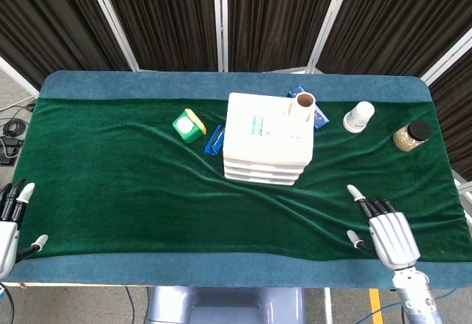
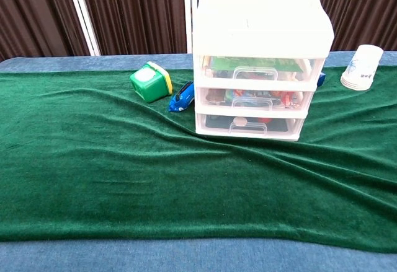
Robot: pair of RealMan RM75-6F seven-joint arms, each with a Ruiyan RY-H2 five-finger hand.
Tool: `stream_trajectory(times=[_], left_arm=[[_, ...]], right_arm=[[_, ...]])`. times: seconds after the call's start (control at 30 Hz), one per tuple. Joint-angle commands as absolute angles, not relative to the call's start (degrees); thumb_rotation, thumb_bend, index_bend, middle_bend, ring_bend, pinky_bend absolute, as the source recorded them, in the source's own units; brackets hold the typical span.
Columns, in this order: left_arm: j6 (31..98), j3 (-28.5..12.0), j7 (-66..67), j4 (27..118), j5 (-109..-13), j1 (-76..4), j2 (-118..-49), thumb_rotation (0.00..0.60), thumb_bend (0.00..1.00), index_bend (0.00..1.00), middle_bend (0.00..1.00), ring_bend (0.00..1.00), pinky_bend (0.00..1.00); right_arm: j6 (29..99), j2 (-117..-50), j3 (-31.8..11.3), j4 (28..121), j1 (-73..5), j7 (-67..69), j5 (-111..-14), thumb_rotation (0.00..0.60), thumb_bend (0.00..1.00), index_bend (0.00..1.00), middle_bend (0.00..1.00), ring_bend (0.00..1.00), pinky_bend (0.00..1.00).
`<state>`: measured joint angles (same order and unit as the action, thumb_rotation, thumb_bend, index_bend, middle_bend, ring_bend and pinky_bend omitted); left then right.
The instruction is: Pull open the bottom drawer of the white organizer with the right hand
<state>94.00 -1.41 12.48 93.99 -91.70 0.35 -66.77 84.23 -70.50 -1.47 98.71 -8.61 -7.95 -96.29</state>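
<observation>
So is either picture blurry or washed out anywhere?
Head view: evenly lit and sharp, with soft shadows in the green cloth folds. Chest view: the white organizer top is overexposed, nearly featureless, while its bottom drawer stays crisp; neither hand shows there.

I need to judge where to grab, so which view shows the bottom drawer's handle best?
The chest view: it faces the white organizer head-on, so the bottom drawer and its handle are plain. The head view looks down on the top, showing only stacked drawer edges.
</observation>
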Motion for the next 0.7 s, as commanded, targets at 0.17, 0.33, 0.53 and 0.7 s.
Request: stream_trajectory(times=[0.17, 0.33, 0.53, 0.7], left_arm=[[93.91, -1.34, 12.24, 94.00, -91.79, 0.35, -66.68, 0.600, 0.00, 0.00, 0.00, 0.00, 0.00], [94.04, -1.58, 12.03, 93.83, -91.59, 0.33, -66.62, 0.600, 0.00, 0.00, 0.00, 0.00, 0.00], [94.71, -2.37, 12.42, 93.13, -90.92, 0.41, -67.05, 0.600, 0.00, 0.00, 0.00, 0.00, 0.00], [95.34, -2.60, 11.28, 93.07, -91.07, 0.55, -66.67, 0.600, 0.00, 0.00, 0.00, 0.00, 0.00]], right_arm=[[73.40, -76.22, -2.86, 102.05, -13.91, -7.90, -89.95, 0.600, 0.38, 0.11, 0.92, 0.96, 0.82], [66.62, -80.52, -5.25, 103.85, -17.17, -5.48, -82.48, 0.600, 0.50, 0.07, 0.93, 0.98, 0.83], [60.84, -86.51, -9.42, 104.93, -20.04, 2.30, -71.34, 0.600, 0.54, 0.07, 0.93, 0.98, 0.83], [56.05, -90.22, -12.60, 103.30, -21.94, 10.86, -64.11, 0.600, 0.55, 0.07, 0.93, 0.98, 0.83]])
